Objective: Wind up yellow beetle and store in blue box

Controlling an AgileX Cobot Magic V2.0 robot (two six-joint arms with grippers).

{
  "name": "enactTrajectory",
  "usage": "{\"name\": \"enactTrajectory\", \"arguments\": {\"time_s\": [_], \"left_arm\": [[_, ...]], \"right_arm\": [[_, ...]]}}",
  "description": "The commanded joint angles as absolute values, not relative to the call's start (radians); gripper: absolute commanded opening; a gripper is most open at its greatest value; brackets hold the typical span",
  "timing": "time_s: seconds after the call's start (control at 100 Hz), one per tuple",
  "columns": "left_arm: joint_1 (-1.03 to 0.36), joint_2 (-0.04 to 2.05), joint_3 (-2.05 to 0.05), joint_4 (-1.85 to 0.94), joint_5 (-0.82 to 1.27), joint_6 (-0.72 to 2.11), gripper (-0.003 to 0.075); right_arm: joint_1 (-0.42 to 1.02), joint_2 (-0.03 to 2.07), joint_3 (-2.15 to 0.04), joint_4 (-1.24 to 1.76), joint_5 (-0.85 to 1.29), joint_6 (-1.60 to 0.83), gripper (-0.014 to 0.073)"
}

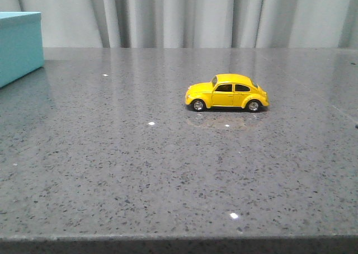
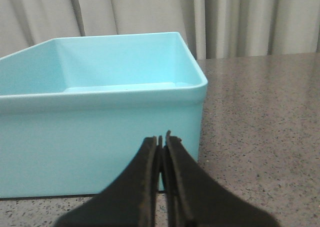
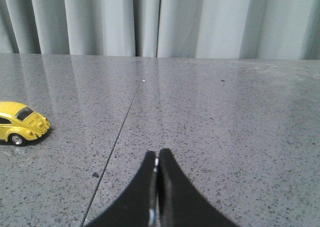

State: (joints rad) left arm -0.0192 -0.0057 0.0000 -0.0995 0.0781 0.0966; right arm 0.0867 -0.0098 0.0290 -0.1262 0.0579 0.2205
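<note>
The yellow beetle (image 1: 226,93) stands on its wheels on the grey speckled table, right of centre, side-on in the front view. It also shows in the right wrist view (image 3: 22,123), well to one side of my right gripper (image 3: 158,154), which is shut and empty above the table. The blue box (image 1: 19,46) stands at the table's far left edge. In the left wrist view the blue box (image 2: 100,137) is open-topped and looks empty. My left gripper (image 2: 162,139) is shut and empty, close in front of the box's near wall. Neither gripper shows in the front view.
The grey speckled table (image 1: 140,170) has a seam line (image 3: 120,132) running across it near the car. Grey curtains (image 1: 184,13) hang behind the table's far edge. The table's front edge (image 1: 179,240) runs along the bottom of the front view.
</note>
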Motion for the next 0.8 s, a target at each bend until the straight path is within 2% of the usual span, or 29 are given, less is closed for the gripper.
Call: {"name": "enactTrajectory", "arguments": {"time_s": [0.0,0.79], "left_arm": [[-0.028,-0.037,0.021,-0.102,0.0,0.089,-0.0018],[-0.028,-0.037,0.021,-0.106,-0.138,0.091,-0.0019]], "right_arm": [[0.08,-0.032,0.012,-0.129,-0.016,0.209,-0.0118],[0.079,-0.032,0.011,-0.129,-0.063,0.209,-0.0118]]}}
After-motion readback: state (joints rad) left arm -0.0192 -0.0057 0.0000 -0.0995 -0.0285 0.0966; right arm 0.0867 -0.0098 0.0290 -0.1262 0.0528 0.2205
